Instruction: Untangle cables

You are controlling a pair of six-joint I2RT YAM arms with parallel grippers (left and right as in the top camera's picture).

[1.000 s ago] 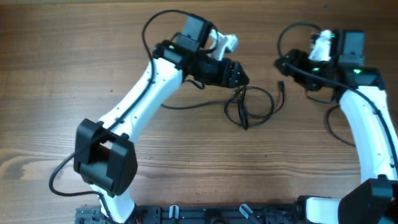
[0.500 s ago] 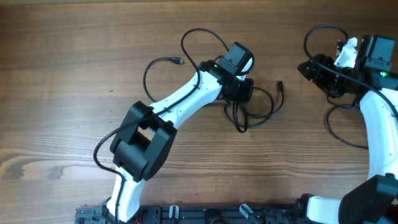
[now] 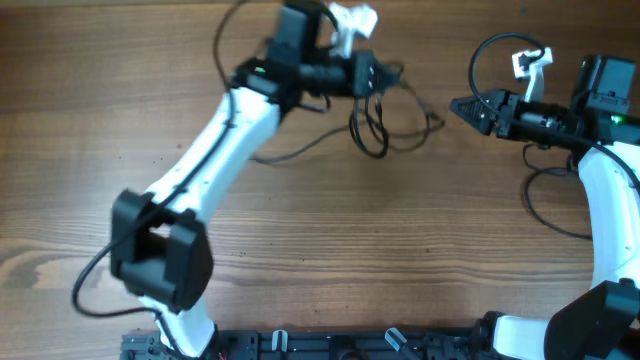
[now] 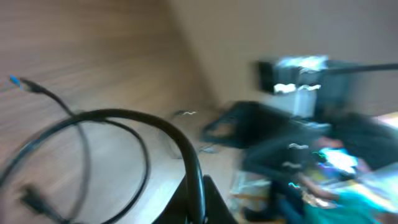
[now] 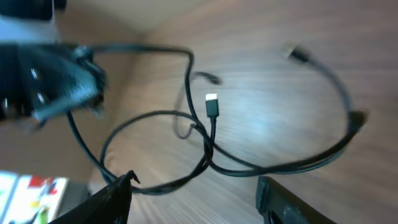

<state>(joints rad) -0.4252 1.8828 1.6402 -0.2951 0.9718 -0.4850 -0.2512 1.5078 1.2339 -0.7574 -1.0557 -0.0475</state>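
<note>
Untangling is underway near the far edge's middle: the left gripper (image 3: pixel 370 75) pinches a strand of the cables (image 5: pixel 210 146), while the right gripper (image 3: pixel 460 106) hangs wide open and likely needs a second strand.

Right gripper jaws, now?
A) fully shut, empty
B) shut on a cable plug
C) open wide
C: in the right wrist view the right gripper has its jaws standing wide apart, and in the overhead view it sits apart from the thin black cables, gripping nothing.
</note>
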